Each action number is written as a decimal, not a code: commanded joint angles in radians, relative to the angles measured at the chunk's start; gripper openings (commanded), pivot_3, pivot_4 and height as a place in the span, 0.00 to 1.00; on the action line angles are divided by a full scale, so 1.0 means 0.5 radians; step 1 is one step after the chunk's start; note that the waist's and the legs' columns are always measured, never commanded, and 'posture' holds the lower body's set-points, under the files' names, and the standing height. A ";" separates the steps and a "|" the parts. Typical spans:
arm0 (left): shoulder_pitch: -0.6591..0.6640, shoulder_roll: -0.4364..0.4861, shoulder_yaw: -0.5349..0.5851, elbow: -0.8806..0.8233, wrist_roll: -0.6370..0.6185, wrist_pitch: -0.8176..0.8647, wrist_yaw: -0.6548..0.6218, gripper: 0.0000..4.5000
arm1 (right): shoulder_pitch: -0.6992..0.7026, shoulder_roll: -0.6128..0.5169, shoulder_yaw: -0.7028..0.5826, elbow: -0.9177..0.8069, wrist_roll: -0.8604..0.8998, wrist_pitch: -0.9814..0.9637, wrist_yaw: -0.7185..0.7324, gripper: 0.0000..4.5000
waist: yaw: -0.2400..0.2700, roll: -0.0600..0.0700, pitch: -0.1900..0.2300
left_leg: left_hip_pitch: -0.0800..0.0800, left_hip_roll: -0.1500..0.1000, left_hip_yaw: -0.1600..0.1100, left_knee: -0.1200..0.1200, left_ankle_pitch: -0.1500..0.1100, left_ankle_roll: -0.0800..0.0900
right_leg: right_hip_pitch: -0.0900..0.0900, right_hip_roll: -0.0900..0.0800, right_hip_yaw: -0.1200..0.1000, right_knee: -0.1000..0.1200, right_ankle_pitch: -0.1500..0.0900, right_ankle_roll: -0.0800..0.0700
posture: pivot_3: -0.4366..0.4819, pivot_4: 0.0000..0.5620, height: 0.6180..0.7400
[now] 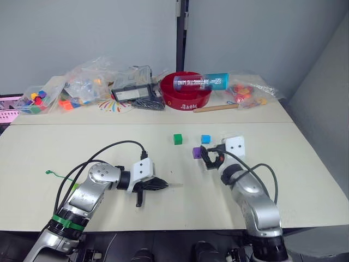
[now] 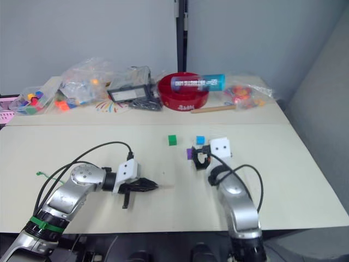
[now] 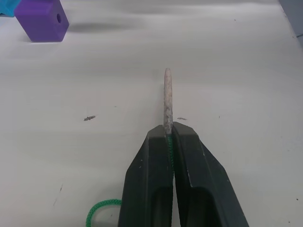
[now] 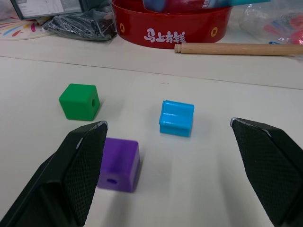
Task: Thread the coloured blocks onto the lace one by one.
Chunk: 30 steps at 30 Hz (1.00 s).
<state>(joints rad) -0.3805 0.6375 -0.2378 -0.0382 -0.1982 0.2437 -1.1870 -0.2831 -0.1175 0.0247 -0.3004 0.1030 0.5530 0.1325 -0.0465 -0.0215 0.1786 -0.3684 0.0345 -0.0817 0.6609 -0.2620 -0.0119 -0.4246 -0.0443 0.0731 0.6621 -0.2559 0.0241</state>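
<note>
Three coloured blocks lie on the pale table: a dark green one point(image 1: 178, 139), a blue one point(image 1: 205, 139) and a purple one point(image 1: 196, 152). My right gripper point(image 1: 208, 159) stands open just right of the purple block. In the right wrist view the purple block point(image 4: 118, 164) lies by one finger point(image 4: 80, 165), with the blue block point(image 4: 176, 117) and green block point(image 4: 79, 101) further ahead. My left gripper point(image 3: 169, 135) is shut on the lace point(image 3: 167, 97), whose stiff pale tip sticks out towards the purple block point(image 3: 42, 21). The green cord trails left to a loose end point(image 1: 50, 173).
A red bowl point(image 1: 185, 91) holding a blue bottle point(image 1: 200, 82) stands at the back, with a wooden stick point(image 1: 215, 108) beside it. Bags of mixed toy pieces point(image 1: 82, 84) and a black device point(image 1: 132, 93) line the back left. Another bag point(image 1: 248, 90) lies back right.
</note>
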 commanded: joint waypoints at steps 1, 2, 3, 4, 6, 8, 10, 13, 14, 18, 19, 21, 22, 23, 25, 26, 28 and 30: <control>0.001 0.012 0.043 -0.018 -0.016 -0.038 0.011 0.00 | -0.026 0.022 0.050 -0.030 0.036 -0.012 0.053 0.98 | -0.001 0.000 0.000 | 0.000 0.000 0.000 0.000 0.000 0.000 | 0.000 0.000 0.000 0.000 0.000 0.000 | 0.48 0.27 1.00; 0.003 0.013 0.044 -0.016 -0.016 -0.040 0.012 0.00 | -0.022 0.030 0.078 -0.035 0.025 -0.003 0.057 0.98 | -0.001 0.000 0.000 | -0.001 0.000 0.000 0.000 0.000 0.000 | 0.000 0.000 0.000 0.000 0.000 0.000 | 0.48 0.27 1.00; 0.006 0.013 0.046 -0.017 -0.016 -0.041 0.014 0.00 | -0.016 0.044 0.096 -0.039 0.018 0.003 0.054 0.98 | -0.001 0.000 0.000 | -0.001 0.000 0.000 0.000 0.000 0.000 | 0.000 0.000 0.000 0.000 0.000 0.000 | 0.48 0.27 1.00; 0.008 0.014 0.046 -0.016 -0.016 -0.043 0.014 0.00 | -0.011 0.060 0.112 -0.035 0.005 0.009 0.040 0.98 | -0.001 0.000 0.000 | -0.001 0.000 0.000 0.000 0.000 0.000 | 0.000 0.000 0.000 0.000 0.000 0.000 | 0.48 0.27 1.00; 0.014 0.013 0.046 -0.014 -0.016 -0.050 0.016 0.00 | -0.007 0.100 0.138 0.005 -0.031 0.011 -0.011 0.98 | -0.001 0.000 0.000 | 0.000 0.000 0.000 0.000 0.000 0.000 | 0.000 0.000 0.000 0.000 0.000 0.000 | 0.48 0.27 1.00; 0.017 0.010 0.043 -0.013 -0.015 -0.052 0.018 0.00 | -0.021 0.120 0.170 0.079 -0.086 0.001 -0.062 0.98 | -0.002 0.000 0.000 | 0.000 0.000 0.000 0.000 0.000 0.000 | 0.000 0.000 0.000 0.000 0.000 0.000 | 0.48 0.27 1.00; 0.019 0.006 0.040 -0.013 -0.016 -0.054 0.021 0.00 | -0.045 0.155 0.170 0.161 -0.113 -0.012 -0.112 0.98 | -0.001 0.000 0.000 | 0.000 0.000 0.000 0.000 0.000 0.000 | 0.000 0.000 0.000 0.000 0.000 0.000 | 0.48 0.27 1.00; 0.021 0.005 0.037 -0.014 -0.016 -0.060 0.022 0.00 | -0.097 0.179 0.172 0.319 -0.175 -0.060 -0.175 0.98 | -0.001 0.000 0.000 | 0.000 0.000 0.000 0.000 0.000 0.000 | -0.001 -0.001 0.000 0.000 0.000 0.000 | 0.48 0.27 1.00; 0.022 0.005 0.037 -0.014 -0.016 -0.062 0.022 0.00 | -0.112 0.182 0.175 0.367 -0.191 -0.073 -0.187 0.98 | -0.002 0.000 0.000 | 0.000 0.000 0.000 0.000 0.000 0.000 | -0.001 -0.001 0.000 0.000 0.000 0.000 | 0.48 0.27 1.00; 0.026 0.006 0.038 -0.020 -0.015 -0.063 0.028 0.00 | -0.165 0.237 0.159 0.511 -0.184 -0.186 -0.204 0.98 | -0.006 0.000 0.000 | 0.000 0.000 0.000 0.000 0.000 0.000 | -0.001 0.000 0.000 0.000 0.000 0.000 | 0.48 0.27 1.00; 0.028 0.007 0.038 -0.023 -0.014 -0.062 0.029 0.00 | -0.170 0.242 0.166 0.527 -0.195 -0.196 -0.209 0.98 | -0.007 0.000 0.000 | 0.000 0.000 0.000 0.000 0.000 0.000 | -0.001 0.000 0.000 0.000 0.000 0.000 | 0.48 0.27 1.00; 0.030 0.008 0.039 -0.027 -0.015 -0.061 0.030 0.00 | -0.164 0.253 0.173 0.539 -0.213 -0.212 -0.226 0.79 | -0.008 0.000 0.000 | 0.000 0.000 0.000 0.000 0.000 0.000 | -0.001 0.000 0.000 0.000 0.000 0.000 | 0.48 0.27 1.00; 0.030 0.009 0.039 -0.027 -0.016 -0.061 0.031 0.00 | -0.162 0.257 0.175 0.544 -0.219 -0.219 -0.229 0.72 | -0.009 0.000 0.000 | 0.000 0.000 0.000 0.000 0.000 0.000 | -0.001 0.000 0.000 0.001 0.000 0.000 | 0.48 0.27 1.00; 0.031 0.011 0.040 -0.028 -0.017 -0.060 0.031 0.00 | -0.157 0.262 0.177 0.543 -0.220 -0.230 -0.228 0.63 | -0.009 0.000 0.000 | -0.001 0.000 0.000 0.000 0.000 0.000 | -0.001 0.000 0.000 0.001 0.000 0.000 | 0.48 0.27 1.00; 0.033 0.015 0.039 -0.029 -0.016 -0.058 0.031 0.00 | -0.140 0.268 0.177 0.527 -0.224 -0.235 -0.233 0.49 | -0.009 0.000 0.000 | 0.000 0.000 0.000 0.000 0.000 0.000 | -0.001 -0.001 0.000 0.001 0.000 0.000 | 0.48 0.27 1.00; 0.033 0.016 0.038 -0.028 -0.015 -0.058 0.031 0.00 | -0.131 0.275 0.170 0.516 -0.218 -0.239 -0.238 0.41 | -0.009 0.000 0.000 | 0.000 0.000 0.000 0.000 0.000 0.000 | -0.001 -0.001 0.000 0.001 0.000 0.000 | 0.48 0.27 1.00; 0.031 0.016 0.038 -0.027 -0.016 -0.058 0.030 0.00 | -0.121 0.282 0.160 0.494 -0.213 -0.246 -0.246 0.27 | -0.008 0.000 0.000 | -0.001 0.000 0.000 0.000 0.000 0.000 | -0.001 -0.001 0.000 0.001 0.000 0.000 | 0.48 0.27 1.00; 0.032 0.018 0.039 -0.025 -0.017 -0.062 0.027 0.00 | -0.086 0.287 0.171 0.406 -0.210 -0.229 -0.245 0.27 | -0.009 0.000 0.000 | -0.001 0.000 0.000 0.000 0.000 0.000 | -0.001 -0.001 0.000 0.001 0.000 0.000 | 0.48 0.27 1.00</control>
<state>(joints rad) -0.3673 0.6374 -0.2348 -0.0292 -0.1979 0.2229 -1.1712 -0.3309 0.0188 0.1106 -0.0261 0.0011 0.4514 0.0153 -0.0508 -0.0213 0.1786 -0.3687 0.0344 -0.0817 0.6608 -0.2620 -0.0119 -0.4252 -0.0446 0.0733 0.6623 -0.2559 0.0241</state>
